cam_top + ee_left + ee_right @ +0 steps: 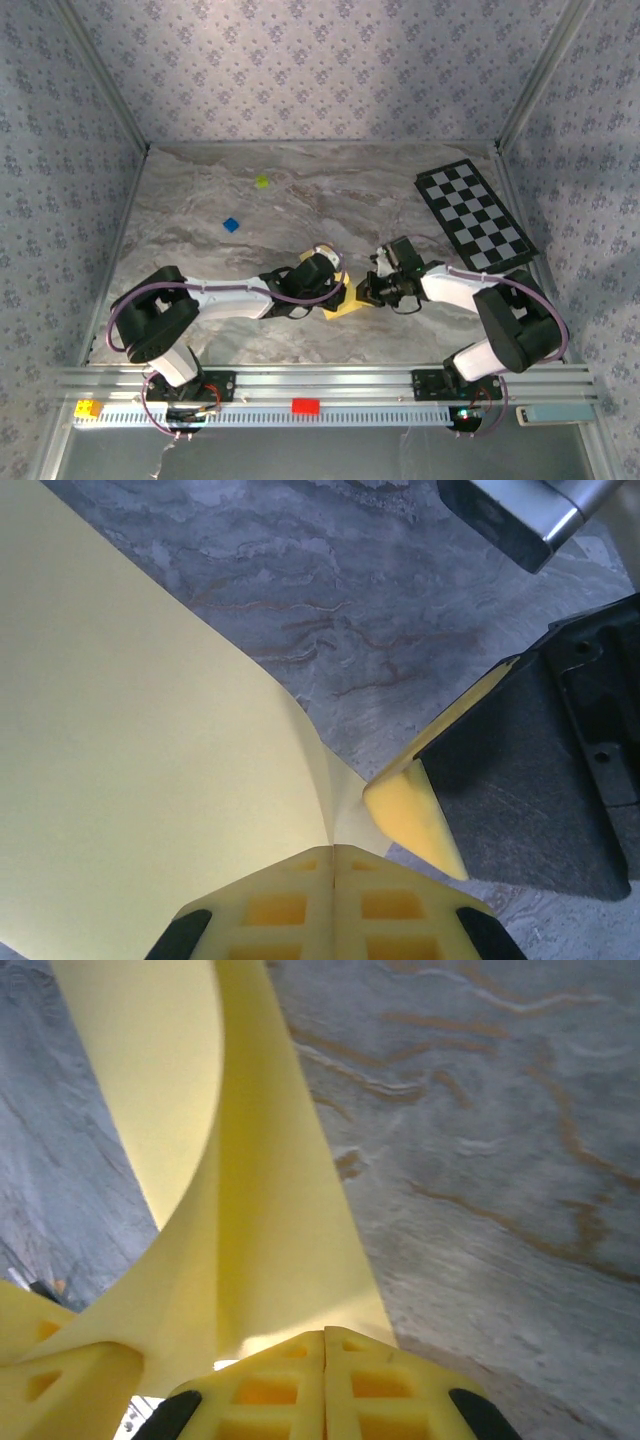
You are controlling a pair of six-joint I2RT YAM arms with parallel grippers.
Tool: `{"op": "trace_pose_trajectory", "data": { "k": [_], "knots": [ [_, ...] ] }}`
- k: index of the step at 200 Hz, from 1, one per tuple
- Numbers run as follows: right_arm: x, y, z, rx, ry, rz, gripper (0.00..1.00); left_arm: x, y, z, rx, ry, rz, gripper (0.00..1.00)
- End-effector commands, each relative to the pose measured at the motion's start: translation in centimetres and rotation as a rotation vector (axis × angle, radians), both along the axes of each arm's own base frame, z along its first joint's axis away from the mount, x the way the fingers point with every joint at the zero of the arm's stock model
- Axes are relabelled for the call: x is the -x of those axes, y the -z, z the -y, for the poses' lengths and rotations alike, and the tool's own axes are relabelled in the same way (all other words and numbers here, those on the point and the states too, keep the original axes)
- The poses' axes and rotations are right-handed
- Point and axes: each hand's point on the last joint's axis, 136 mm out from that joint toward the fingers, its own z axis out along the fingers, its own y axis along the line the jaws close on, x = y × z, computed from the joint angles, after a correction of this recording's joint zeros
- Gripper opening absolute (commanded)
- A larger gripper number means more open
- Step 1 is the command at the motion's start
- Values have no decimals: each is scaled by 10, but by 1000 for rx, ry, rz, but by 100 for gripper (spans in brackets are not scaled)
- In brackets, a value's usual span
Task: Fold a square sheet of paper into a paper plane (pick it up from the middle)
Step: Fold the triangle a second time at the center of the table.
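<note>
- Paper sheet (345,303), thin, plain yellow and square, pinched between the two hands low in the middle of the grey marbled counter (300,200), well apart from the black-and-white checkered board (475,215).
- Left hand (332,865) closed tight on a fold or corner of the sheet, its broad face bowing away to the left in the wrist view.
- Right hand (325,1345) likewise closed flat on the same sheet, nothing but paper between the jaws, a curled strip rising ahead.
- Judged an early crease: no pointed dart formed yet.
- Hold both grips firm and move the hands as a pair, to spare the thin sheet a tear or a slip.
- Bring edge onto edge before pressing; check the match from above.
- Lay the fold down on the counter, then press along it for a sharp line.
- Avoid pulling the hands apart, for fear of a rip at the pinch.
</note>
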Motion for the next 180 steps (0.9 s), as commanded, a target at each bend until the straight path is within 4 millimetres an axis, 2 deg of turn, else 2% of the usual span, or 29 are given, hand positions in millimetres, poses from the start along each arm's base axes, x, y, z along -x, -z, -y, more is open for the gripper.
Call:
{"op": "trace_pose_trajectory", "data": {
  "k": [1, 51, 79, 97, 180],
  "knots": [
    [-10, -11, -14, -58, -1, 10, 8, -6, 0, -1, 11, -30, 12, 0],
    [-12, 2, -22, -46, -16, -13, 8, -6, 0, -5, -3, -32, 19, 0],
    [-1, 30, 2, 122, -13, -60, 6, -7, 2, -10, -28, -38, 19, 0],
    [5, 38, 11, 171, -18, -72, 5, -9, 5, -16, -40, -42, 10, 0],
    [5, 33, 8, 156, -30, -66, 5, -22, 20, -33, -130, -48, -12, 0]
  ]
}}
